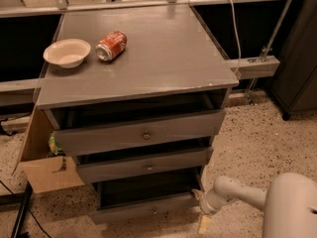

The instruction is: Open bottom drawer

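Grey-painted wooden bottom drawer [133, 211] sits pulled out, its interior too dark to read. White arm's gripper [203, 221] is at its right front corner. Contact unclear, grip state cannot tell.

Lab; terrazzo floor [262, 133], cable [237, 33]; hand [203, 220] bottom right.

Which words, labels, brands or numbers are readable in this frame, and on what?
No text can be read.
Red can on the cabinet: white markings, too blurred to read.
Cardboard box left of the cabinet: a dark mark, not legible.
Bottom drawer, and the gripper at its right end: no text visible.
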{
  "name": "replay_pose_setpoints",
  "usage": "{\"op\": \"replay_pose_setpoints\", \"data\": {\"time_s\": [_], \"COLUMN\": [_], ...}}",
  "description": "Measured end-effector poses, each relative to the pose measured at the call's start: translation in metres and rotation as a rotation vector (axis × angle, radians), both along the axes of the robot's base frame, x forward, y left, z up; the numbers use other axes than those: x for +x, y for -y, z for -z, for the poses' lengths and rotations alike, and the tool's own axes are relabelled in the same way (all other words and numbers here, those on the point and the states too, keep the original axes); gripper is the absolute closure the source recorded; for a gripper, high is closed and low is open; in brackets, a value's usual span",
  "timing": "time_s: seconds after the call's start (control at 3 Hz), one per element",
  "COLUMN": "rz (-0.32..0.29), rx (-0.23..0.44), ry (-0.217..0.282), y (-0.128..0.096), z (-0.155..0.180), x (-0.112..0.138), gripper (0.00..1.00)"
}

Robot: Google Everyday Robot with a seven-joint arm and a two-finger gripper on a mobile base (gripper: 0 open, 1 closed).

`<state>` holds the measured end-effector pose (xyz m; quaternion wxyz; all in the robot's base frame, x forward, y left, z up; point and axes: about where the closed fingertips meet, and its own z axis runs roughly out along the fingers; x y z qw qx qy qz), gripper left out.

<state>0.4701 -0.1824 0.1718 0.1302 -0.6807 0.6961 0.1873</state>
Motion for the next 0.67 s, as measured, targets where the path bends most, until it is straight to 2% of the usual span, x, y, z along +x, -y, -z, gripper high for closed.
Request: {"op": "replay_pose_setpoints", "data": {"time_s": [0.33, 0.67], "rz": [0.003, 0.002], "rx": [0.004, 0.005], "ry": [-0.050, -0.062], "y": [0.0033, 0.0040], "z": [-0.0005, -0.0038], "x": [-0.0148, -0.0177], "gripper": [0.00, 0.00]}}
